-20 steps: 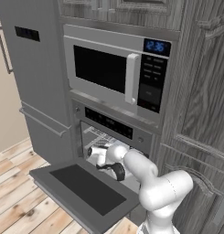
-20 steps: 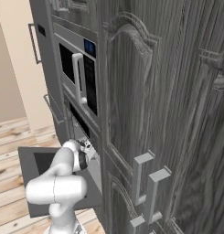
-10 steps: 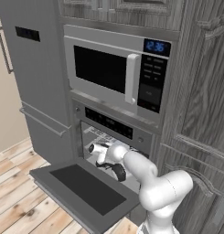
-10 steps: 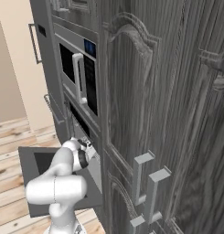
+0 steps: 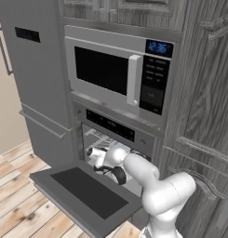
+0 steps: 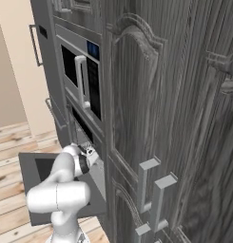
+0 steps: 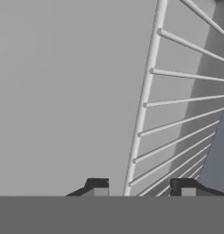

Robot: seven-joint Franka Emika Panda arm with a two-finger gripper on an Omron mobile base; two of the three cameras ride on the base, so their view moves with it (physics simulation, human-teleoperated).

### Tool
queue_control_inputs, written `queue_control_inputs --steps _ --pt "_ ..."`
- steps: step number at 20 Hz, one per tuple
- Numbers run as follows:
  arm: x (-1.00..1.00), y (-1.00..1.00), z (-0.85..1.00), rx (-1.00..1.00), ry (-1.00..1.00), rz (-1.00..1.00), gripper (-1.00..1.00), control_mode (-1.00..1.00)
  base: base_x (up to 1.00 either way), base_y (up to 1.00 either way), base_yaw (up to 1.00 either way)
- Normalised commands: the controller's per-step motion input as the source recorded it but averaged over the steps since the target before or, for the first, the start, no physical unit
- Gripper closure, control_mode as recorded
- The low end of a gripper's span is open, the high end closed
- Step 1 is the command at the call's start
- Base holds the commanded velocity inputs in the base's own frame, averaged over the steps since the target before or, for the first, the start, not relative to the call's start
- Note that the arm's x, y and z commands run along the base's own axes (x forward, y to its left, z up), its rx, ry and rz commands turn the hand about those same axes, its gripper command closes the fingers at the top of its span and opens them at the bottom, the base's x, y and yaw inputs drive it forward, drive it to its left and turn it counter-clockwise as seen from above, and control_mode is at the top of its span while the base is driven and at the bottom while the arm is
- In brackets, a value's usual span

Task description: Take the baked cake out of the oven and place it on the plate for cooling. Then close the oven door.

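Below the microwave (image 5: 117, 74), the oven (image 5: 116, 139) sits built into a tall grey wood-grain cabinet wall (image 6: 184, 118), its black control strip running across the top of the cavity. Its door (image 5: 87, 193) is swung fully down on the bottom hinge and lies flat, sticking out toward the robot over the wooden floor (image 5: 22, 209); the dark glass window faces up, and the door's long axis runs side to side across the oven front. From the right base view the same door (image 6: 30, 163) shows as a level slab jutting out from the cabinet face.

The white arm (image 5: 155, 183) reaches from the lower right over the open door, and its hand sits at the mouth of the cavity, level with a wire rack (image 5: 99, 138). The pincer (image 5: 93, 153) points into the oven. In the hand view, its 2 dark tips (image 7: 140, 187) stand somewhat apart, one on each side of the rack's (image 7: 177, 105) front bar, with nothing visibly between them apart from that bar; whether they are pressing on it I cannot tell. The rack's thin cross wires fan away from the bar, and a plain grey inner wall of the oven lies beyond.
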Motion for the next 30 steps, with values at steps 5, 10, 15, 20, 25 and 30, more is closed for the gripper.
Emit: queue_control_inputs --steps 5,10,15,20,25,30 --pt "-0.57 0.67 -0.70 0.01 0.15 0.03 1.00 -1.00 0.00 0.00 0.00" --pt "-0.82 0.77 -0.68 0.01 0.12 0.04 1.00 -1.00 0.00 0.00 0.00" --pt "-0.98 0.83 -0.61 0.01 0.10 0.05 1.00 -1.00 0.00 0.00 0.00" --pt "-0.96 0.79 -0.45 0.05 0.12 0.04 1.00 -1.00 0.00 0.00 0.00" --pt "-0.83 0.73 -0.33 0.09 0.19 0.02 1.00 -1.00 0.00 0.00 0.00" --pt "-0.77 0.71 -0.34 0.11 0.21 0.02 1.00 -1.00 0.00 0.00 0.00"
